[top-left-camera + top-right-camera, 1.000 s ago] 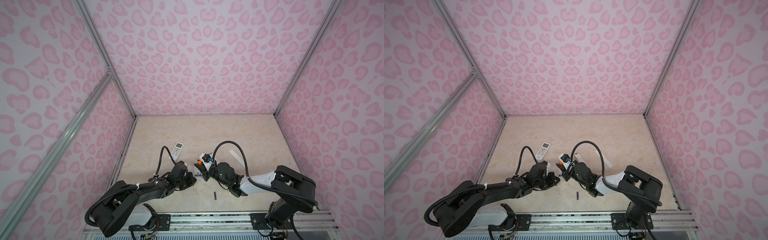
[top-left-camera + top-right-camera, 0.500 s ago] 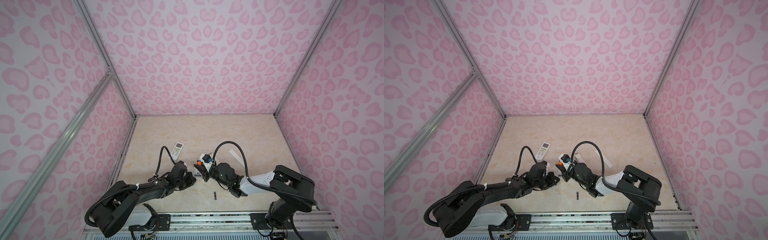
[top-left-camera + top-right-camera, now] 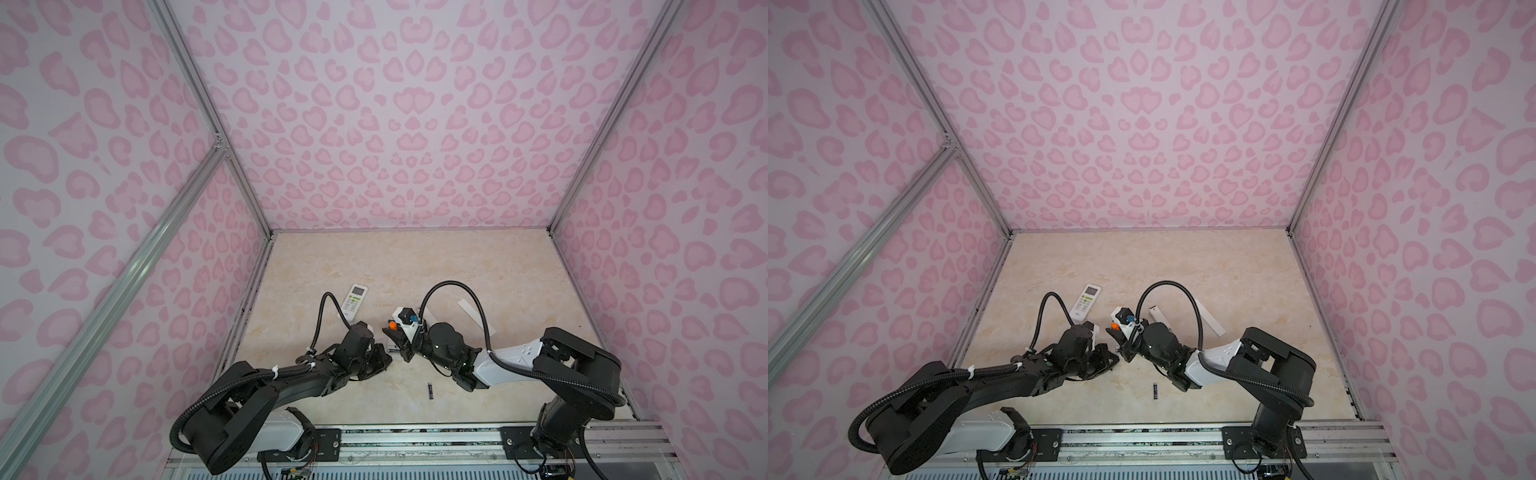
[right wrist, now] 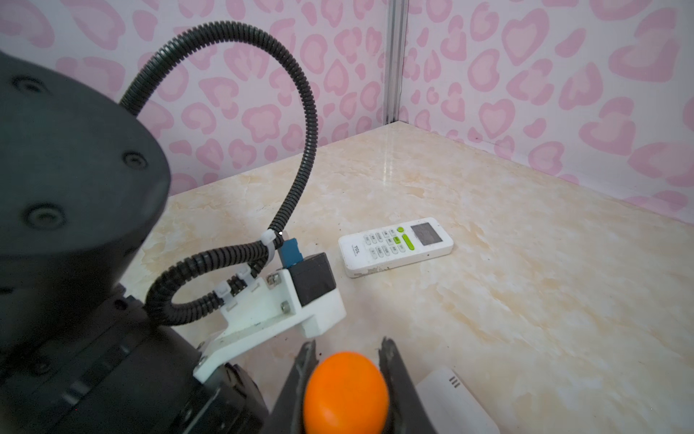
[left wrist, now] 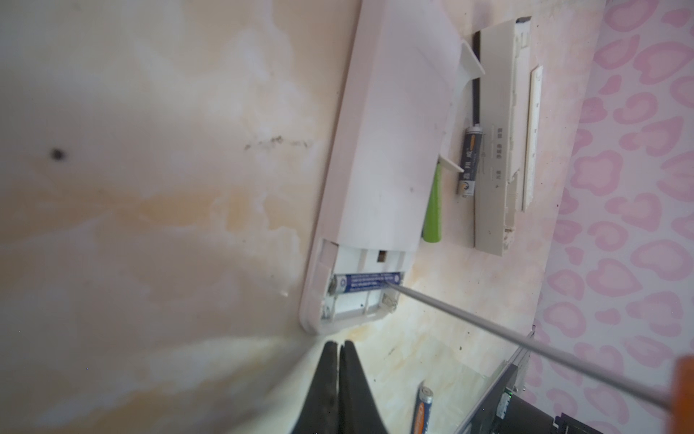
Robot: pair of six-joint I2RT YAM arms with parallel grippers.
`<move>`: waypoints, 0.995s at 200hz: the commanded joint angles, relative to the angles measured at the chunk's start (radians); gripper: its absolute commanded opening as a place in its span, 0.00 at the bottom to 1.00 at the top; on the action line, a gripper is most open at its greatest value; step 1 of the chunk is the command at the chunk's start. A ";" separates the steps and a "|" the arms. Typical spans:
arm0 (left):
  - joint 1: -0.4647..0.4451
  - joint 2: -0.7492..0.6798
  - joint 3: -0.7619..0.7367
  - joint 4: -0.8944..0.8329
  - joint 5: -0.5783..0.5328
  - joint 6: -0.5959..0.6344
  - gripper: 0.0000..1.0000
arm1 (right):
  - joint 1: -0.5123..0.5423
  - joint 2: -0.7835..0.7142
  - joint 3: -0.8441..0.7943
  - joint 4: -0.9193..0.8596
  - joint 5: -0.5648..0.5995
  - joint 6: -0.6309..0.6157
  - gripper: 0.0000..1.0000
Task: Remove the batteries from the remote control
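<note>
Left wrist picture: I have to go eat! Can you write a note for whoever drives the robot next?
Grippers: the left gripper is shut and empty, just short of the white remote. The right gripper is shut on the screwdriver, whose tip is at the end of the blue battery.
Done: the compartment is open and the slot beside the blue battery is empty. A loose battery lies on the table, and a black battery lies beside the white remote.
Left: pry out the blue battery. The TCL remote lies face up, so its back can't be seen.
</note>
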 commanded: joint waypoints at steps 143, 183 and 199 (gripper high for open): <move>0.011 -0.070 -0.036 0.011 -0.016 0.006 0.09 | -0.036 -0.022 0.005 0.022 -0.072 0.114 0.00; 0.014 -0.071 -0.039 0.013 -0.014 0.007 0.09 | -0.035 -0.001 0.049 -0.011 -0.086 0.057 0.00; 0.015 -0.071 -0.041 0.013 -0.015 0.008 0.09 | -0.035 0.013 0.062 -0.015 -0.090 0.042 0.00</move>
